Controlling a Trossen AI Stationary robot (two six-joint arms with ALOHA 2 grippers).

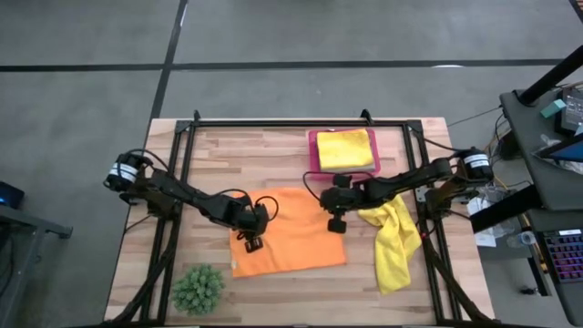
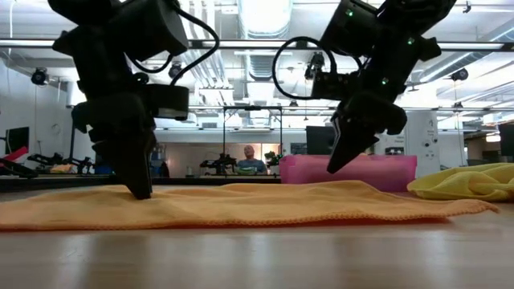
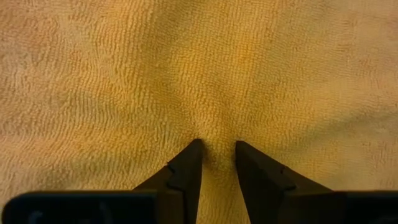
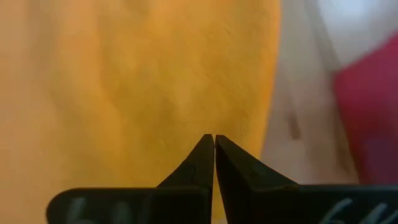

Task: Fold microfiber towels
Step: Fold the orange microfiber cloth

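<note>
Orange towel [image 1: 291,239] lies spread flat on the worktop [image 1: 273,150] for folding. Left gripper [image 3: 217,152] presses on its left part, jaws narrowed, pinching a small ridge of cloth to lift it. Right gripper [image 4: 214,140], jaws shut and empty, hovers above the right edge.

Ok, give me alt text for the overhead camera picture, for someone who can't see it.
Seen from above, an orange towel lies spread flat on a wooden table, with the left hand pressed onto its left edge and the right hand at its right edge. A folded yellow towel sits in a pink tray; another yellow towel lies crumpled at right.
</note>
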